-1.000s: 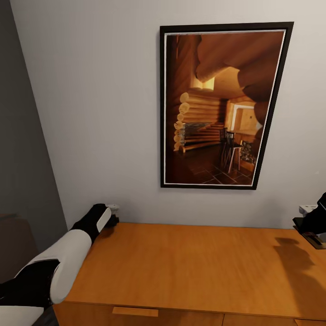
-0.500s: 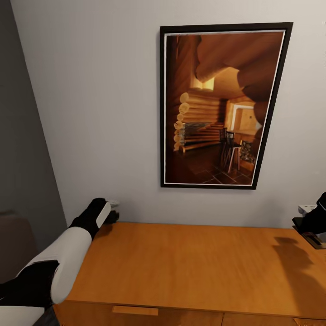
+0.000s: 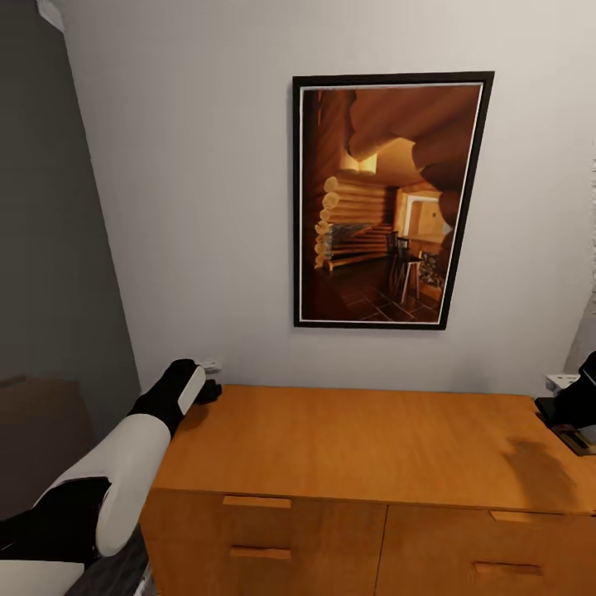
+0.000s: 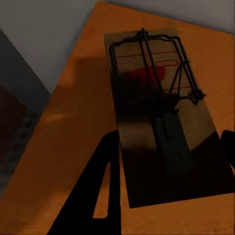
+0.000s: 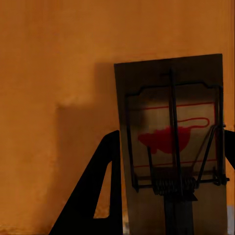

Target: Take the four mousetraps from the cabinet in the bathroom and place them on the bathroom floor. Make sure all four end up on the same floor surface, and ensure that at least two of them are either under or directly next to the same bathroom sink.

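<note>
The cabinet stands against the wall, its flat orange-brown top and upper drawer fronts in the head view. My left gripper hangs over the top's far left corner. In the left wrist view a mousetrap, tan wood with dark wire, sits between the dark fingers, and the left gripper is shut on it. At the far right my right gripper holds another mousetrap just above the top. The right wrist view has that mousetrap in my right gripper, casting an offset shadow. The sink is out of view, and only a sliver of the bathroom floor shows.
A large framed picture of a log interior hangs on the pale wall above the cabinet. A dark grey wall closes in on the left. Wooden bar handles mark the drawers.
The camera has pulled back and the view has shifted: the cabinet's drawer fronts now show and the picture looks smaller. Both grippers keep their traps and hold about the same places.
</note>
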You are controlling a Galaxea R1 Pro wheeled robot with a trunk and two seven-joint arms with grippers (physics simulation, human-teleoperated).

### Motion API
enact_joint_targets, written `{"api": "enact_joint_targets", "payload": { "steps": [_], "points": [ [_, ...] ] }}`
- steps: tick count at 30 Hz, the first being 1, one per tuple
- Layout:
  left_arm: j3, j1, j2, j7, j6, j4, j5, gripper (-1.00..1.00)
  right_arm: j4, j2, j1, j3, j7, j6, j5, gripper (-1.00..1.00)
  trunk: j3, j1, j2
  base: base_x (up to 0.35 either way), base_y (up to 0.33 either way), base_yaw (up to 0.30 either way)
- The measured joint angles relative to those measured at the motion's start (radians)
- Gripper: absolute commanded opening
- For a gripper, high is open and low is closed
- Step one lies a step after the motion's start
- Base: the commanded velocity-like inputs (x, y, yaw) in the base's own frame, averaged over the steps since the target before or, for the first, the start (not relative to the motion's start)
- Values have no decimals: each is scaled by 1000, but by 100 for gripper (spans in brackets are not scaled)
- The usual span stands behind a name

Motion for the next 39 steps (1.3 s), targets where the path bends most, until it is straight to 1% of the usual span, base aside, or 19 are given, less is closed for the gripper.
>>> {"api": "enact_joint_targets", "payload": {
  "steps": [30,35,37,39],
  "points": [
    [0,0,-4,-1,-7,17,0,-100,0,0,0,0,-2,0,5,-100,0,0,0,-349,0,0],
    [0,0,-6,-1,-8,17,0,-100,-1,1,0,0,-2,-18,4,-100,0,0,0,-349,0,0],
    [0,0,-7,-1,-8,17,0,-100,-1,4,0,0,-2,-22,3,-100,0,0,0,-350,0,0],
    [0,1,-7,-1,-9,17,-1,-100,-1,16,0,0,-2,-23,2,-100,0,0,0,-350,0,0]
  ]
}}
